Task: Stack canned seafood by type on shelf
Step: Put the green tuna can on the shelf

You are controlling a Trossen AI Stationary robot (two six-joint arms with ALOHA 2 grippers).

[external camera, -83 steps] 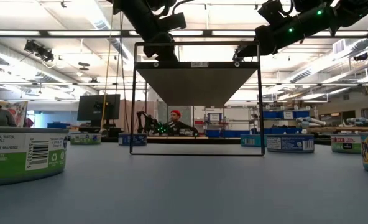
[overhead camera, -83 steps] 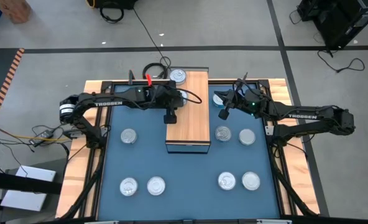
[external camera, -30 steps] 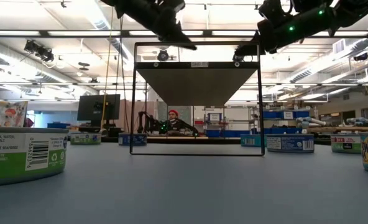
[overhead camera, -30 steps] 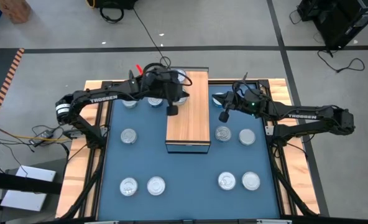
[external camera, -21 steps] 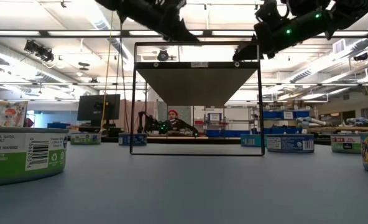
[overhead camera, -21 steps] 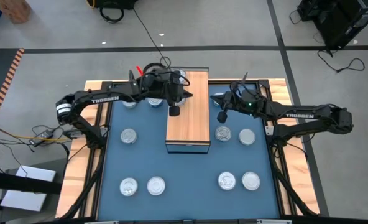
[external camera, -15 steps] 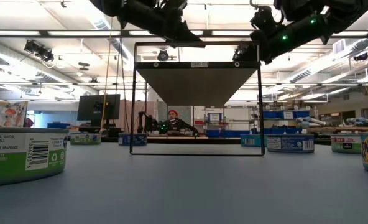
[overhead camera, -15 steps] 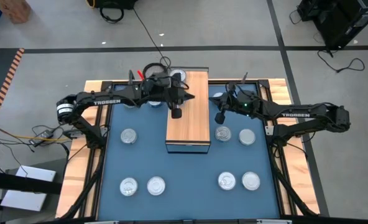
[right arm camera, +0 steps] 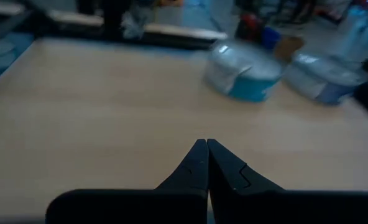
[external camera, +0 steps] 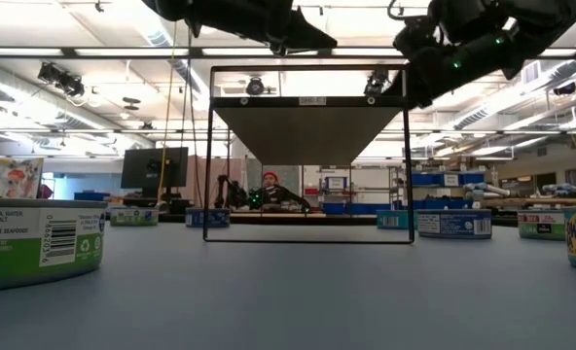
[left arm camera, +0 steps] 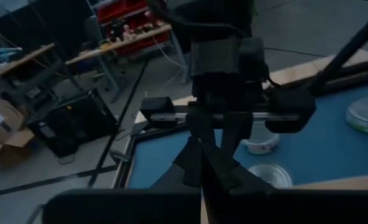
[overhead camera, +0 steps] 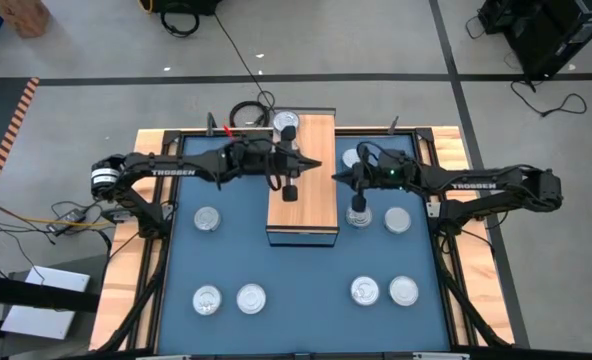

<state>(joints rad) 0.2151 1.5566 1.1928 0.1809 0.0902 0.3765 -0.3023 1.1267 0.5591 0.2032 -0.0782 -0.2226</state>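
Flat round tins of seafood with shiny silver lids lie scattered across the blue tabletop, two pairs near the front edge, one on the left and one on the right, while two tins sit toward the far end of the shelf, a long raised block with a light wood-grain top and dark edging. The left gripper hangs over the middle of the shelf, its fingers pressed together and holding nothing. The right gripper hovers just beside the shelf's right edge, its fingers also closed and empty. Seen from tabletop height, a green-and-white tin reads "TUNA", "SEA SALT" and "SEAFOOD". Both arms carry white "TROSSEN" lettering.
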